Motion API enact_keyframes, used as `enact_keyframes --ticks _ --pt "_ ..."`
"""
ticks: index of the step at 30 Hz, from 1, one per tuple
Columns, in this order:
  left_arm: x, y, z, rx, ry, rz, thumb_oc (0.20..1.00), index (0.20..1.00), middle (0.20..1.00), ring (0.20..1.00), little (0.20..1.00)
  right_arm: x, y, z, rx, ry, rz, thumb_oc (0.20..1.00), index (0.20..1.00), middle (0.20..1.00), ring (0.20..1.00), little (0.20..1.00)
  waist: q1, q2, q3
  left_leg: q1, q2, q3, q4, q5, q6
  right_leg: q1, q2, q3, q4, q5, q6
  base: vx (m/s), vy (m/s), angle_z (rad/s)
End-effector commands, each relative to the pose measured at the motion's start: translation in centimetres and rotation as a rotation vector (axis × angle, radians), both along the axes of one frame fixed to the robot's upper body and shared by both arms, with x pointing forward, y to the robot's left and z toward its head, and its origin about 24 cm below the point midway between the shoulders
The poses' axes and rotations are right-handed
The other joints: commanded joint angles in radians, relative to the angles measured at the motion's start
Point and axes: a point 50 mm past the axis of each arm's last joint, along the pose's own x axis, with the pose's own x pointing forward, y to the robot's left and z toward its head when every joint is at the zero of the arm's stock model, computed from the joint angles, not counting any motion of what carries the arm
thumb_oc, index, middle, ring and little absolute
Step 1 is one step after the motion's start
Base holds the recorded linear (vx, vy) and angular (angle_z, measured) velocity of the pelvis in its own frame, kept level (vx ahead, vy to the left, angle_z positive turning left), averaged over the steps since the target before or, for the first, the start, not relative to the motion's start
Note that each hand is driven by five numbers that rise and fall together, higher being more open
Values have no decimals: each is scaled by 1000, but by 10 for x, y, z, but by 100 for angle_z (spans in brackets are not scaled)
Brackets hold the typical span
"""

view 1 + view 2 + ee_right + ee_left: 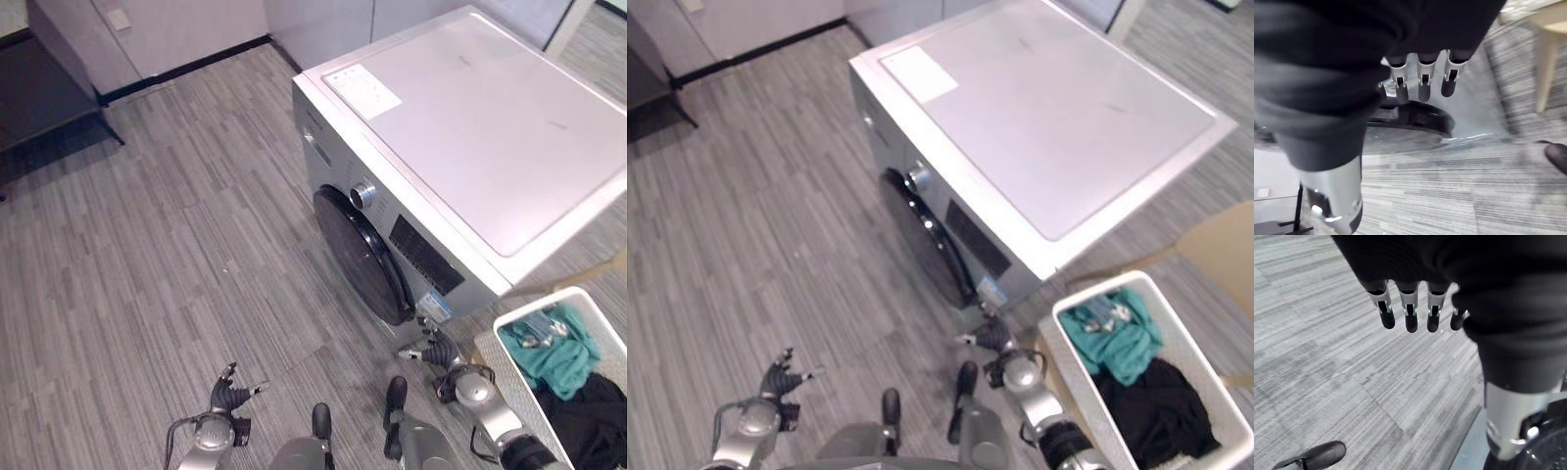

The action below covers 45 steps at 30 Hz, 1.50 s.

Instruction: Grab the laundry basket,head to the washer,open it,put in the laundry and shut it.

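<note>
Laundry basket (1195, 387) first: you have it standing on a pale wooden chair at your right side, white, open-topped, with a teal garment (1114, 338) lying on a black one (1156, 406) inside it. Neither hand has hold of it.

Closest to you, your left hand (230, 394) hangs low over the grey plank floor (176, 255), its fingers straight and relaxed, nothing in them; its wrist view shows the same loose row of fingertips above bare flooring. Your right hand (994, 338) sits a little further forward, between the basket and the washer (1038, 137), fingers likewise extended and holding nothing. In its wrist view the fingertips point toward the dark round door (1415, 120) and stand near it, though you cannot tell from these views whether they touch it.

Beyond the hands, the washer's door (362, 255) lies flat against the front panel, closed, with the control knob (362, 194) just above it. The pale wooden chair stands under the basket, its back showing past it.

Judging progress: fetching the basket and reaching the washer look done. Opening the door is the step in hand, not yet achieved. After that you have the clothes to load and the door to shut.
</note>
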Motion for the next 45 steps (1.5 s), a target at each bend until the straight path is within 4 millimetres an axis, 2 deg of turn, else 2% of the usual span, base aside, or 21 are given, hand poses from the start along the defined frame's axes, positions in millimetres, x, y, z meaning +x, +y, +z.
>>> enact_keyframes --ticks 1,12,17,19,21,22,24,25,27,28,30,31,32,33,34,35,36,37,40,42,45 --pt "7 3 7 24 -54 -13 1000 1000 1000 1000 1000 9 10 13 41 -80 23 1000 1000 1000 1000 1000 14 -8 -24 -99 -28 -51 75 -54 -34 60 -27 -4 54 -199 91 26 -52 14" --pt "0 -3 3 12 -54 19 1000 1000 1000 1000 1000 37 14 53 46 -301 -77 1000 1000 1000 1000 1000 56 1 -28 -93 -15 -70 7 -13 -46 106 -18 -38 -26 -186 93 -5 -5 8" --pt "8 -7 8 13 -89 8 1000 1000 1000 1000 1000 45 29 64 126 -341 -85 1000 1000 1000 1000 1000 74 7 1 -116 -13 -85 5 -3 -46 85 -23 -46 -17 -183 94 -67 15 12" --pt "17 -8 13 12 -118 0 1000 1000 1000 1000 1000 53 40 72 164 -356 -57 1000 1000 1000 1000 1000 90 11 25 -148 -15 -95 14 4 -45 53 -28 -49 -1 -179 93 -164 18 5" --pt "29 -10 18 10 -152 -14 1000 1000 1000 1000 1000 66 63 87 213 -379 18 1000 1000 1000 1000 1000 117 19 58 -194 -18 -111 34 12 -46 12 -38 -57 28 -178 89 -148 27 2" --pt "29 -10 18 10 -152 -14 1000 1000 1000 1000 1000 66 63 87 213 -379 18 1000 1000 1000 1000 1000 117 19 58 -194 -18 -111 34 12 -46 12 -38 -57 28 -178 89 -103 26 -4" --pt "38 -11 23 -2 -182 -16 1000 1000 1000 1000 1000 75 88 100 276 -386 94 1000 1000 1000 1000 1000 150 25 82 -239 -24 -128 54 24 -47 -20 -50 -76 50 -175 84 -87 25 -4" --pt "38 -11 23 -2 -183 -16 1000 1000 1000 1000 1000 75 88 100 277 -386 94 1000 1000 1000 1000 1000 150 25 82 -239 -24 -128 55 23 -47 -20 -50 -76 50 -175 84 -45 18 0" --pt "45 -8 27 8 -199 -10 1000 1000 1000 1000 1000 83 118 125 338 -428 195 1000 1000 1000 1000 1000 188 31 98 -270 -28 -152 64 33 -52 -35 -62 -102 60 -177 82 -30 24 5" --pt "45 -8 27 8 -199 -10 1000 1000 1000 1000 1000 83 118 125 338 -428 195 1000 1000 1000 1000 1000 188 31 98 -270 -28 -152 65 33 -52 -35 -62 -102 61 -178 82 -30 -14 14" --pt "53 -8 29 18 -209 -12 1000 1000 1000 1000 1000 81 153 153 461 -470 306 1000 1000 1000 1000 1000 231 37 112 -294 -33 -184 71 42 -61 -43 -76 -144 81 -189 79 -19 -38 19" --pt "53 -8 29 18 -209 -12 1000 1000 1000 1000 1000 81 153 153 461 -471 306 1000 1000 1000 1000 1000 231 37 113 -294 -33 -184 72 42 -61 -43 -76 -144 82 -190 79 72 -104 26" --pt "58 -11 31 19 -220 -29 1000 1000 1000 1000 1000 77 176 179 556 -520 394 1000 1000 1000 1000 1000 263 41 118 -296 -35 -214 75 26 -74 -39 -81 -168 114 -226 81 75 -90 38" --pt "58 -11 31 19 -221 -29 1000 1000 1000 1000 1000 77 176 179 557 -521 394 1000 1000 1000 1000 1000 262 41 118 -297 -35 -216 76 26 -74 -39 -82 -169 115 -227 81 76 -129 23" --pt "63 -13 33 18 -231 -43 1000 1000 1000 1000 1000 75 187 197 601 -559 443 1000 1000 1000 1000 1000 279 45 123 -307 -40 -232 80 28 -77 -42 -85 -188 128 -235 79 8 -105 56" --pt "71 -18 39 11 -260 -63 1000 1000 1000 1000 1000 72 199 228 690 -634 490 1000 1000 1000 1000 1000 306 55 124 -326 -51 -267 85 35 -80 -49 -93 -216 158 -250 75 23 -123 70" --pt "74 -18 40 6 -270 -65 1000 1000 1000 1000 1000 72 202 241 718 -669 499 1000 1000 1000 1000 1000 316 59 122 -332 -58 -283 84 39 -80 -49 -94 -225 166 -256 73 23 -84 102" --pt "74 -18 41 7 -271 -65 1000 1000 1000 1000 1000 72 201 241 718 -670 499 1000 1000 1000 1000 1000 315 58 123 -332 -58 -284 84 39 -81 -49 -94 -227 167 -257 73 26 -43 130" --pt "77 -15 43 6 -283 -56 1000 1000 1000 1000 1000 75 201 275 749 -783 489 1000 1000 1000 1000 1000 354 62 113 -335 -72 -326 61 56 -86 -37 -92 -264 173 -279 66 60 -66 93" --pt "72 -11 41 8 -272 -39 1000 1000 1000 1000 1000 78 195 276 723 -804 463 1000 1000 1000 1000 1000 364 59 112 -336 -76 -334 57 57 -87 -29 -89 -275 170 -285 64 59 -64 43" --pt "65 -6 36 23 -245 -29 1000 1000 1000 1000 1000 86 181 263 670 -782 410 1000 1000 1000 1000 1000 363 49 119 -333 -76 -333 62 50 -85 -24 -85 -273 169 -288 63 25 -13 55"
